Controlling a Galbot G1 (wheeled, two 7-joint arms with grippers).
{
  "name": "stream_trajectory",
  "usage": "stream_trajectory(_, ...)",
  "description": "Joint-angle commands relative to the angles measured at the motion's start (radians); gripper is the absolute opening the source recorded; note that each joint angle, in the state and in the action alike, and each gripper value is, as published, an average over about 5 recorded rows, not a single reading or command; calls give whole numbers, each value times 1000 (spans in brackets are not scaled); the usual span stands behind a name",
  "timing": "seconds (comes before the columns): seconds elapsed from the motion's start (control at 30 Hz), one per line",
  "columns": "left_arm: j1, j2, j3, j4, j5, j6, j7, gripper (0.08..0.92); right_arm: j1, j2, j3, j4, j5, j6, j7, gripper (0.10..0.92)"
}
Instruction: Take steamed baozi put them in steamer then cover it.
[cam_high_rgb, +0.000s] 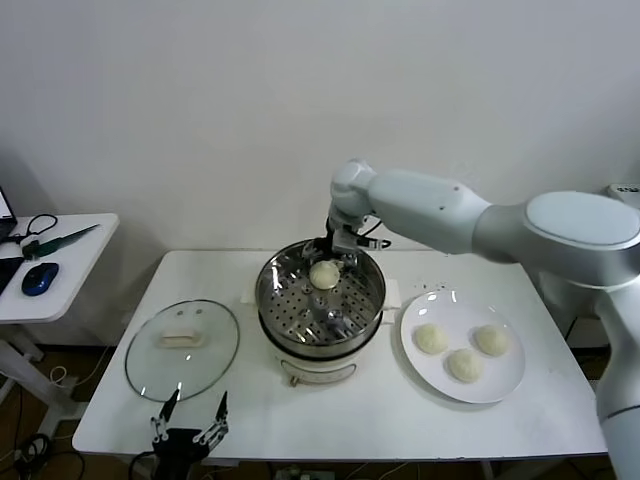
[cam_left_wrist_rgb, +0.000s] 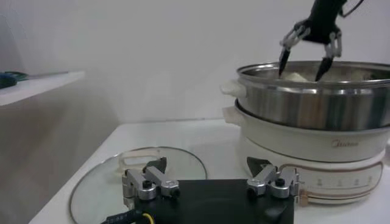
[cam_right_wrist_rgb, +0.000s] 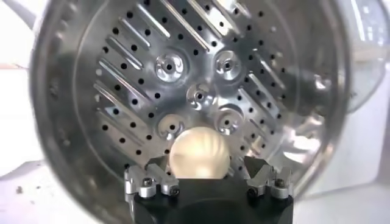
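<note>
One baozi (cam_high_rgb: 323, 274) inside steamer (cam_high_rgb: 372, 300)

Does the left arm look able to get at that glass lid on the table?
Probably yes. The left gripper hangs open just in front of the lid, which lies flat with nothing on it or between them.

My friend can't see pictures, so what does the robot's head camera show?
The right gripper hangs open over one bun lying in the steel steamer. Three buns wait on a white plate, and the glass lid lies on the table.
</note>
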Motion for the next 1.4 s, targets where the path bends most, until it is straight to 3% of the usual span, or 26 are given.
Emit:
stream_trajectory(0.03, 2, -2, 2, -6, 4, 1, 1, 823, 350, -211, -319, 194, 624, -336, -155, 823)
stream_trajectory(0.23, -2, 1, 0, -11, -3, 1, 1, 823, 431, -481, -477, 405, 733, -692, -42, 823)
stream_trajectory(0.53, -18, 0, 3, 0, -7, 3, 1, 823, 205, -711, -413, 528, 555, -854, 80, 823)
stream_trajectory(0.93, -16, -2, 0, 20, -4, 1, 0, 823, -236, -645, -65, 352, 427, -901, 136, 823)
stream_trajectory(1.4, -17, -7, -1, 34, 1, 0, 1, 823, -374, -517, 48, 228, 386, -904, 168, 823)
